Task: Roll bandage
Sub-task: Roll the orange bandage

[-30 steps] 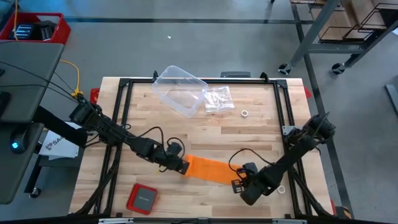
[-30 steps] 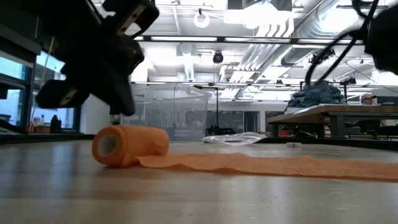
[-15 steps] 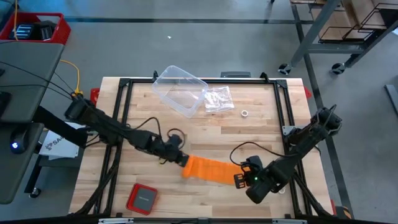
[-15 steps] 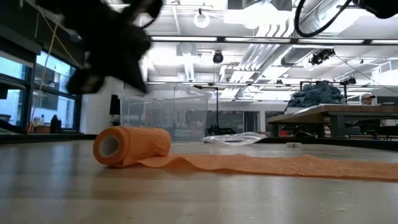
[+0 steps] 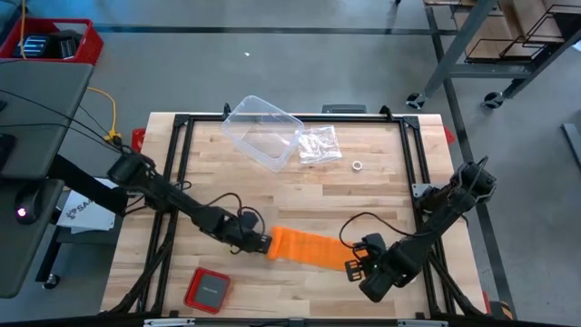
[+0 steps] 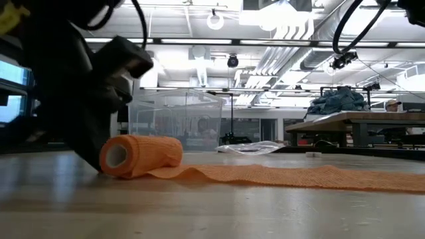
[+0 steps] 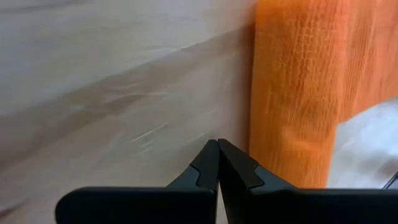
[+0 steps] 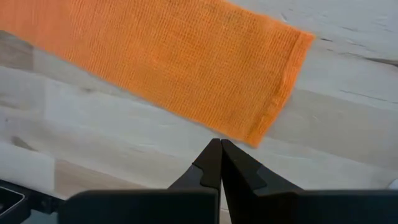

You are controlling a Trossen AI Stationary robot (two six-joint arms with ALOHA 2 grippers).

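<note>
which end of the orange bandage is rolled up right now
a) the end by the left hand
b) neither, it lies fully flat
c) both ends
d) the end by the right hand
a: the bandage shows its roll beside the left hand, while the end near the right hand lies flat with a straight cut edge in the right wrist view.

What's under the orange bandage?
Only the wooden table. The bandage lies flat on it, rolled up at one end. Whatever the strip covers is hidden, though no bump shows.
</note>
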